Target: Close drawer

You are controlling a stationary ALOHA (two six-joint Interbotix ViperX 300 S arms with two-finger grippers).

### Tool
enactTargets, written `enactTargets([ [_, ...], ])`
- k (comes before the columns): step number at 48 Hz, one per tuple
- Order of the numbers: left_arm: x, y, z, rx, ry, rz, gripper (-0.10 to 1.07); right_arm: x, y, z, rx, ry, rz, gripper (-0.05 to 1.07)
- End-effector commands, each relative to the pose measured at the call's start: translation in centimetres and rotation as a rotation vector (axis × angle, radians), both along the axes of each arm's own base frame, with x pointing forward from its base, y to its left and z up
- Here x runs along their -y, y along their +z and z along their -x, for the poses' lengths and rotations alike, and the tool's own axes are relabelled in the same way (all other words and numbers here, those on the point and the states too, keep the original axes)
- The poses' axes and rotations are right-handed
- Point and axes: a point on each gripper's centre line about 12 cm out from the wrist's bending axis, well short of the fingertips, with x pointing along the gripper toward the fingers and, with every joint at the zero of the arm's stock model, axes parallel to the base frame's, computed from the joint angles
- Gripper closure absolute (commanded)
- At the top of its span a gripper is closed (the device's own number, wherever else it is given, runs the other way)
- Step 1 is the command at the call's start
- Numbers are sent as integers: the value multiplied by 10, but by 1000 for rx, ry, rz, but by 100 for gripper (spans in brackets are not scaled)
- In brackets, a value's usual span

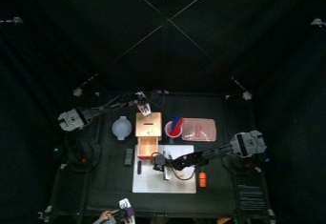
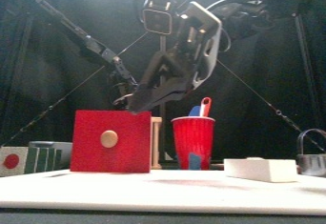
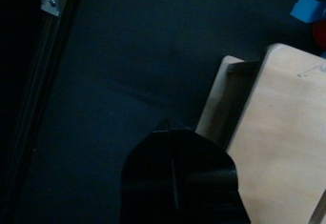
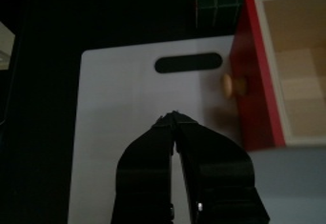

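Observation:
The drawer [image 1: 148,149] is an orange-brown tray pulled out of the pale tan box [image 1: 149,124] toward the table's front. In the front view its red face with a round knob [image 2: 110,141] is near and large. In the right wrist view the drawer [image 4: 295,85] shows its red front and bare wooden inside. My right gripper [image 4: 173,123] is shut and empty. It hovers over the white sheet [image 4: 128,123], a short way in front of the drawer's knob. My left gripper [image 3: 173,132] is shut and empty, beside the box's back end [image 3: 287,123].
A red cup [image 2: 193,142] holding a blue object lies right of the box. A pale round thing [image 1: 121,127] lies left of the box. A white block [image 2: 261,169] is at the front right.

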Motion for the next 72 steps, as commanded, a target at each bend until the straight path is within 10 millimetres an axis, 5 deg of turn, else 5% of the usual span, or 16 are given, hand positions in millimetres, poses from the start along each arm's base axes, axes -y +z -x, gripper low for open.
enactTargets([
  [1,-2,13,-4,35,3,-17,87,-1,18,-15,56,2,-1,82],
  [30,15,-1,-7,25,-15,19,87,20,-16,-43,-43,-113,111,83],
  [44,15,-3,-7,25,-15,14,87,33,-8,-51,-36,-151,171,83],
  [72,14,-6,-8,26,-17,12,87,90,-5,-52,-54,-253,291,83],
])
